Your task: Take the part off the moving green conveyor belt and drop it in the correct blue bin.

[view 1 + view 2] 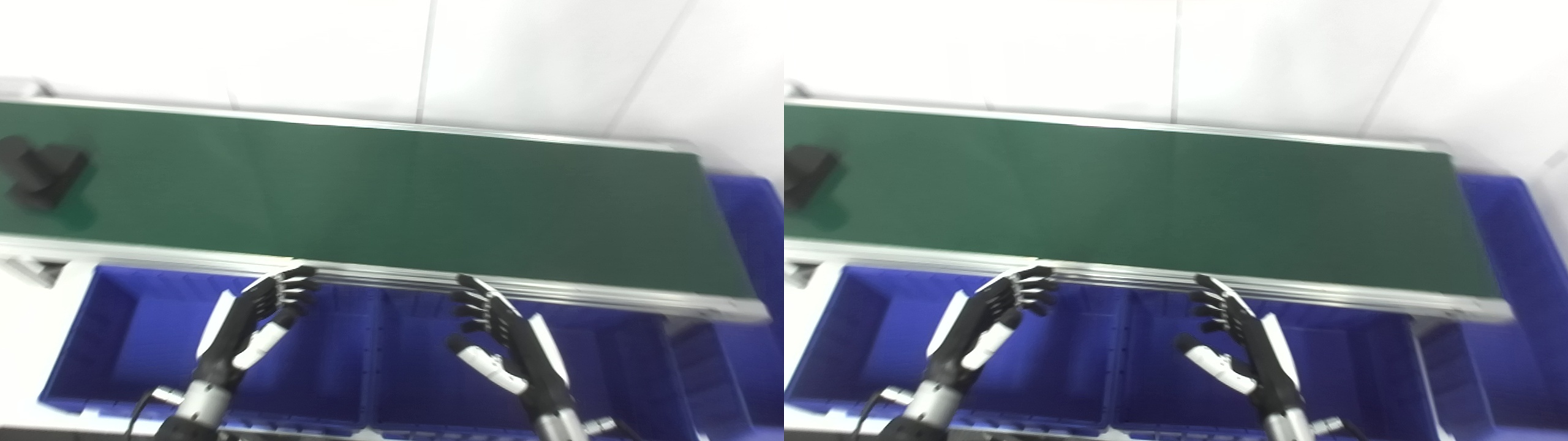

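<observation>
A dark, blocky part [41,173] lies on the green conveyor belt [392,196] at its far left end; the right eye view shows only its edge [805,171]. My left hand [254,324] hovers open over the left blue bin [110,331], fingertips near the belt's front rail. My right hand [508,337] hovers open over the middle blue bin [416,367], also close to the rail. Both hands hold nothing and are far from the part.
A third blue bin [618,373] sits right of the middle one, reaching past the belt's right end. An aluminium rail [392,278] edges the belt's front. A white wall rises behind.
</observation>
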Motion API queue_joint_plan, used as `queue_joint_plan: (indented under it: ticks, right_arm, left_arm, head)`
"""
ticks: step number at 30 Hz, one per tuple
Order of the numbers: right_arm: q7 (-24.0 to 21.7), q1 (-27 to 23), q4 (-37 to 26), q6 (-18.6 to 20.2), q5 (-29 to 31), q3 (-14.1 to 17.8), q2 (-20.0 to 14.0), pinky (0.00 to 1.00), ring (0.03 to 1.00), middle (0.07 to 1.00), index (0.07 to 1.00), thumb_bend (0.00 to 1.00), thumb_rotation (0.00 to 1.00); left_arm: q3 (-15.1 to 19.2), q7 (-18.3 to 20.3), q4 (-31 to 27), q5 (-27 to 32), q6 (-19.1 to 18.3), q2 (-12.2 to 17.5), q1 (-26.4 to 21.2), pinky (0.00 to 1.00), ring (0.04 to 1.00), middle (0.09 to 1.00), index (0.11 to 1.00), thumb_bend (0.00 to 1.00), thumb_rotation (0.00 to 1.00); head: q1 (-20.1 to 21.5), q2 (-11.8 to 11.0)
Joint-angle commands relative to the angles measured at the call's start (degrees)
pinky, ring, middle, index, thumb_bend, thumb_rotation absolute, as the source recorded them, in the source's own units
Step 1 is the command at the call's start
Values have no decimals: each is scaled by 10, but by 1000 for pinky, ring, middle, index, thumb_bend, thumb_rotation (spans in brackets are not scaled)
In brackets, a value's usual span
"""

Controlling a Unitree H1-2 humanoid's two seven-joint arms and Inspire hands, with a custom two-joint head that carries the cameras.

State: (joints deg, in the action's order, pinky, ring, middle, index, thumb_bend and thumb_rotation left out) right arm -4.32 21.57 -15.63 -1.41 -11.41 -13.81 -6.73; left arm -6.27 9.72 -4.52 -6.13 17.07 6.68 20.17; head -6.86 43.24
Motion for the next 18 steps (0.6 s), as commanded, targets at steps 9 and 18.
queue_joint_plan:
  ticks: [9,18]
  right_arm:
    - [-5,-4,11,-68,24,10,-13,659,754,801,868,596,554]
    - [-3,-7,30,-83,22,15,-18,661,754,803,866,565,496]
  left_arm:
    - [-14,-19,34,-15,61,-15,-15,535,617,681,739,722,885]
    - [-21,-30,60,-25,75,-19,-20,541,622,692,749,734,895]
  head:
    - [-42,-41]
    - [-66,-77]
